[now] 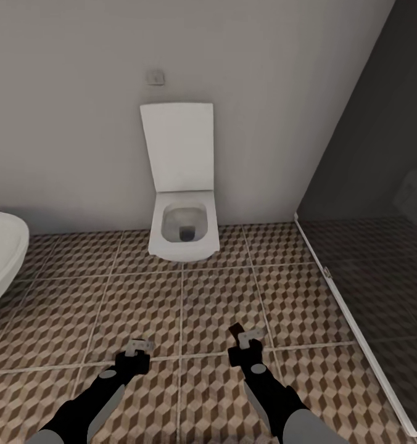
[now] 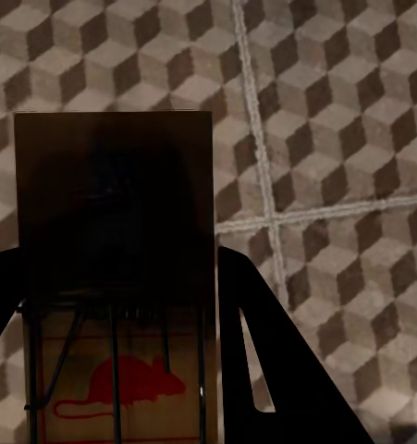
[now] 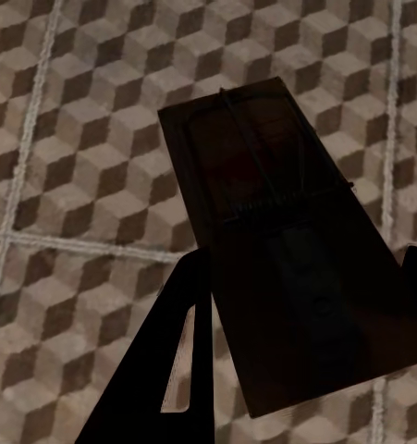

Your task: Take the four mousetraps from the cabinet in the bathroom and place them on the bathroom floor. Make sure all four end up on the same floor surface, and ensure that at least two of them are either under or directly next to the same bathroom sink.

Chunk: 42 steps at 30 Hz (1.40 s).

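At the lower centre of the head view we note both black arms extended over the cube-patterned brown, beige and white tiled bathroom floor (image 1: 208,296). The left hand (image 1: 139,347) is clamped on a flat brown wooden mousetrap with a red mouse print (image 2: 116,277), seen between its fingers in the left wrist view. The right hand (image 1: 245,336) likewise grips a dark wooden mousetrap with a wire bar (image 3: 273,222). Both traps hang above the tiles; neither is set down. Farther off, a white wall-hung toilet with raised lid (image 1: 182,228) stands at centre and a white rounded fixture (image 1: 2,259) at the left edge. We judge two traps collected, placement outstanding, two unaccounted for.
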Tool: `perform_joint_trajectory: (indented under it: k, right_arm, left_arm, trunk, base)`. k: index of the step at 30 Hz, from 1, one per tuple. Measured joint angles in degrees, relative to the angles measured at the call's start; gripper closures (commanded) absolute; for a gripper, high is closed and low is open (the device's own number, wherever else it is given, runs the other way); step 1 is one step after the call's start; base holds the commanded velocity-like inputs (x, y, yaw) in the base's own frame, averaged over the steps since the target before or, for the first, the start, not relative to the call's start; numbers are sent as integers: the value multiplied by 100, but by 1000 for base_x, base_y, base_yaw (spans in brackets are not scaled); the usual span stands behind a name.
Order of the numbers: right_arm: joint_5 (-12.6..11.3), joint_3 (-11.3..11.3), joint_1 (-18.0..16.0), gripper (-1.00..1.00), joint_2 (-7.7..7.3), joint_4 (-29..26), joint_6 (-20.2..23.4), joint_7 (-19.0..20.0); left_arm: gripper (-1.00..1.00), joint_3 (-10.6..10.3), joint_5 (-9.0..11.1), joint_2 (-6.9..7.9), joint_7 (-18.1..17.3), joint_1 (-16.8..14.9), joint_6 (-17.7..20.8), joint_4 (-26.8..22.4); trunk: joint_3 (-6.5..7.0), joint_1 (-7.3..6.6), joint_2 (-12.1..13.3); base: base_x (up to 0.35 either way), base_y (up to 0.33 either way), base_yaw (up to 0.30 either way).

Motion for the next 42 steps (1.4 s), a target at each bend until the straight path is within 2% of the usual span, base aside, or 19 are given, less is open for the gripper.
perform_joint_trajectory:
  k: [6, 8, 12, 24, 31, 42]
  right_arm:
    - [0, 146, 0, 100, 0, 0, -162, 2]
    - [0, 167, 0, 100, 0, 1, -235, 3]
    - [0, 178, 0, 100, 0, 4, -304, 4]
    - [0, 186, 0, 100, 0, 43, -381, 9]
    - [0, 188, 0, 100, 0, 67, -508, 15]
    - [0, 188, 0, 100, 0, 71, -593, 17]
  left_arm:
    - [100, 2, 0, -6, 0, 0, -62, -6]
    - [100, 3, 2, -8, 0, 0, -230, -4]
    - [100, -4, -24, -9, -8, 0, -458, 1]
    - [100, -7, -80, -7, -4, 0, -572, -11]
    - [100, -11, -86, -8, 4, 1, -1097, -44]
    - [100, -12, -85, 5, -2, 1, -1205, -55]
  trunk:
    - [-164, 132, -241]
    - [-218, 176, -321]
    - [-327, 264, -481]
    - [-655, 527, -963]
    - [-846, 681, -1244]
    - [-1146, 923, -1685]
  base:
    - [0, 0, 0]
    - [0, 0, 0]
    - [0, 0, 0]
    - [0, 0, 0]
    - [0, 0, 0]
    - [0, 0, 0]
